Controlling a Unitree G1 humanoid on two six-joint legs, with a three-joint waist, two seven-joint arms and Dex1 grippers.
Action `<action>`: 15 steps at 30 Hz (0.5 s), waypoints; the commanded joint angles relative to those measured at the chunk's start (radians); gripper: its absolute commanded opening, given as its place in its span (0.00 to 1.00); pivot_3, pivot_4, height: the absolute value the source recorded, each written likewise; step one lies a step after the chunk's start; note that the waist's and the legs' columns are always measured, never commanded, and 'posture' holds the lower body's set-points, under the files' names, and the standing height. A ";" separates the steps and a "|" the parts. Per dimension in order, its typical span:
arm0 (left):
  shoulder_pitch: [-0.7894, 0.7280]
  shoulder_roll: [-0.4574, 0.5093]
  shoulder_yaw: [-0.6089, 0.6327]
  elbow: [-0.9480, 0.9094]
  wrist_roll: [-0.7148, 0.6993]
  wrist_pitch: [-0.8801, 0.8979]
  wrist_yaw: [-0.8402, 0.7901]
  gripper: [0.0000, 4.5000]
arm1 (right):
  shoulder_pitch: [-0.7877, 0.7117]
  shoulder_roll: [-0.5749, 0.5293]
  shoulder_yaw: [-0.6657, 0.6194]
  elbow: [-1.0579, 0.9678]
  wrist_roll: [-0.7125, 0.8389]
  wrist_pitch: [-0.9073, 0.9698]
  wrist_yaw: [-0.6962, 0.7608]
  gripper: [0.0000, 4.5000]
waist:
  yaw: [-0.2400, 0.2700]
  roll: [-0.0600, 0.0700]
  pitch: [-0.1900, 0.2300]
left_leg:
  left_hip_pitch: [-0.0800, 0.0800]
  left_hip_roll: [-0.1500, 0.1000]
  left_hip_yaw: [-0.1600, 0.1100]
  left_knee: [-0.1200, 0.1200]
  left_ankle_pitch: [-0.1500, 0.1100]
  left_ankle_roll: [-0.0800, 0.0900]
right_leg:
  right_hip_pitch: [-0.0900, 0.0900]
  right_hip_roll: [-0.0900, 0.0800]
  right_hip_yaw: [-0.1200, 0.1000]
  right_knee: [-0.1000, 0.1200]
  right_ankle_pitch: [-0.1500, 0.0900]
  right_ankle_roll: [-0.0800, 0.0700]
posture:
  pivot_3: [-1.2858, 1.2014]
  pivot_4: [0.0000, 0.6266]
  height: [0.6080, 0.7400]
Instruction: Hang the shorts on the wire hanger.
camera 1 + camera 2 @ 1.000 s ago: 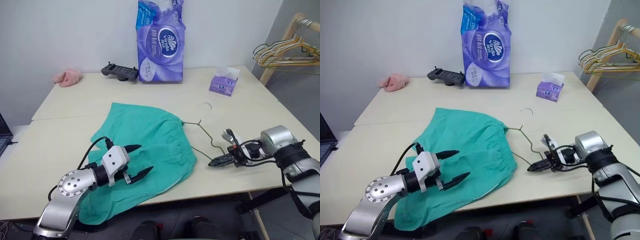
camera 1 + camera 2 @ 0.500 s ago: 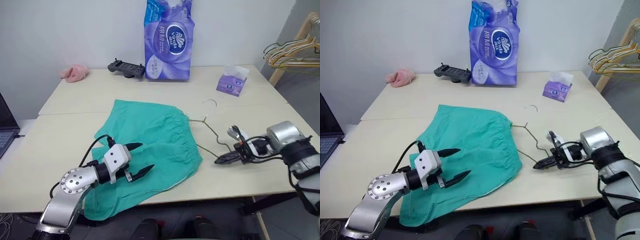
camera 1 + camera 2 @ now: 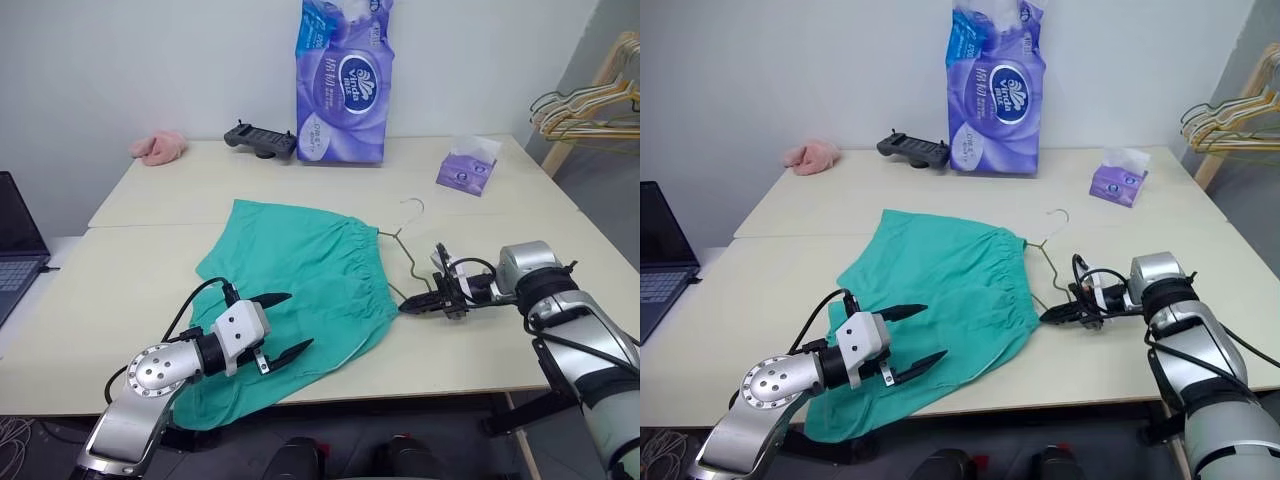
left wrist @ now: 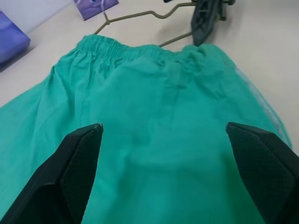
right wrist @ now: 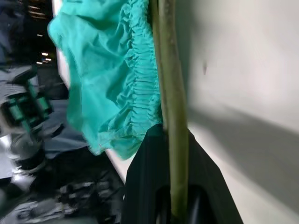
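The teal-green shorts (image 3: pixel 300 270) lie flat on the table, their gathered waistband toward the right. The thin olive wire hanger (image 3: pixel 405 245) lies beside the waistband, its hook (image 3: pixel 411 205) pointing away from me. My right gripper (image 3: pixel 405 308) is shut on the hanger's lower wire, right at the waistband's near corner; the right wrist view has the wire hanger (image 5: pixel 170 84) running between the fingers (image 5: pixel 145 186) next to the shorts (image 5: pixel 107 79). My left gripper (image 3: pixel 298 320) hovers open over the shorts' near part, its fingers (image 4: pixel 77 158) spread wide above the shorts (image 4: pixel 163 116).
At the back of the table stand a purple tissue pack (image 3: pixel 345 80), a small tissue box (image 3: pixel 465 172), a black controller (image 3: pixel 260 140) and a pink cloth (image 3: pixel 158 147). A laptop (image 3: pixel 15 240) sits at the left edge. Several hangers (image 3: pixel 590 100) hang on a rack at right.
The camera has turned, shifting the whole picture. My right gripper has slid left with the hanger wire, up to the waistband's corner. The left gripper has stayed open and still.
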 commanded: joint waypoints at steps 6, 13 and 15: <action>-0.025 0.016 -0.054 0.108 0.164 -0.019 0.079 1.00 | 0.002 -0.013 0.007 -0.043 -0.078 -0.015 0.099 0.00 | -0.006 0.004 -0.004 | 0.000 0.000 0.001 0.000 0.000 0.000 | -0.001 0.000 0.001 0.000 0.000 0.000 | 0.58 0.02 1.00; -0.072 0.093 -0.188 0.162 0.313 0.007 0.018 1.00 | -0.035 0.008 -0.081 -0.024 -0.086 -0.019 0.025 0.00 | -0.010 0.011 -0.017 | 0.001 0.000 0.002 0.001 0.000 0.000 | 0.000 0.000 0.001 0.002 0.000 0.001 | 0.57 0.02 1.00; -0.084 0.117 -0.213 0.166 0.331 0.019 -0.005 1.00 | -0.072 0.026 -0.146 0.021 -0.083 -0.051 -0.048 0.00 | -0.013 0.013 -0.022 | 0.002 0.000 0.002 0.001 0.000 0.000 | 0.000 0.001 0.001 0.002 0.000 0.001 | 0.57 0.02 1.00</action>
